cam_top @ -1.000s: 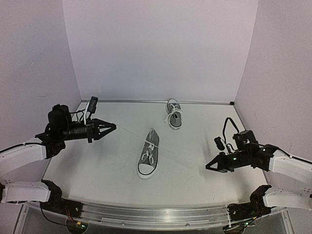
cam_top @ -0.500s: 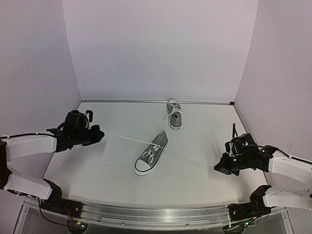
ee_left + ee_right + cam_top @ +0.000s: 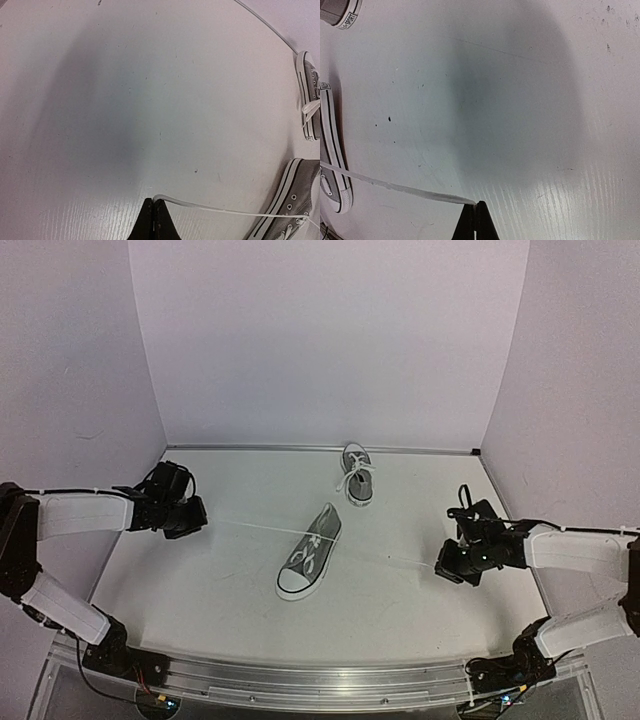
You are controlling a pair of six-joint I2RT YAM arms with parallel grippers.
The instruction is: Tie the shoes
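Observation:
Two grey shoes with white soles lie on the white table. The nearer shoe (image 3: 310,562) lies mid-table, toe toward the front; the other shoe (image 3: 356,473) lies farther back, its laces loose. My left gripper (image 3: 200,518) is shut on one white lace end (image 3: 210,207) of the nearer shoe (image 3: 290,205), low over the table at its left. My right gripper (image 3: 440,568) is shut on the other lace end (image 3: 395,186), right of that shoe (image 3: 332,165). Both laces run taut from the shoe out to the closed tips (image 3: 153,201) (image 3: 476,203).
White walls (image 3: 320,340) close in the table at the back and both sides. A metal rail (image 3: 300,680) runs along the front edge by the arm bases. The far shoe (image 3: 310,90) shows at the right edge of the left wrist view.
Both grippers have swung down close to the table with the lace ends, the left one drawing back leftward. The nearer shoe has turned, its heel now pointing back-right.

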